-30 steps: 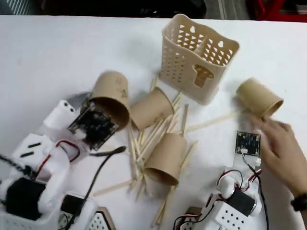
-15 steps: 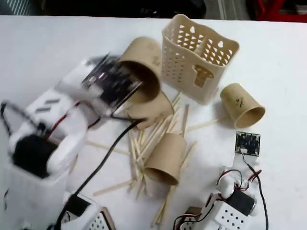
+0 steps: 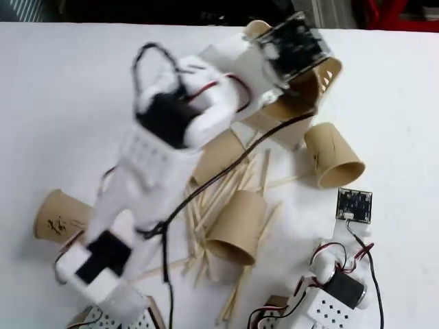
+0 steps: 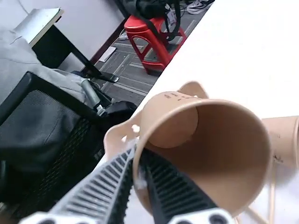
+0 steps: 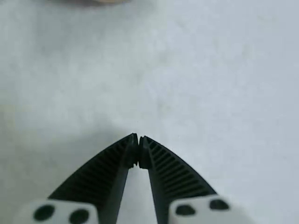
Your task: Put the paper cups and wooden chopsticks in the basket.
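White table (image 3: 68,82), evenly lit. Red stool (image 4: 152,39) on grey tiled floor (image 4: 124,65) beyond the table edge. Near the stool: black mesh chair (image 4: 42,126) draped with grey cloth (image 4: 28,60), a dark-legged desk (image 4: 44,21), a pale wall (image 4: 88,14).

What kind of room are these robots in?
Probably a lab or office workroom: a robot arm works on a white table, and past the table's edge a red stool and a black mesh chair stand on a tiled floor.
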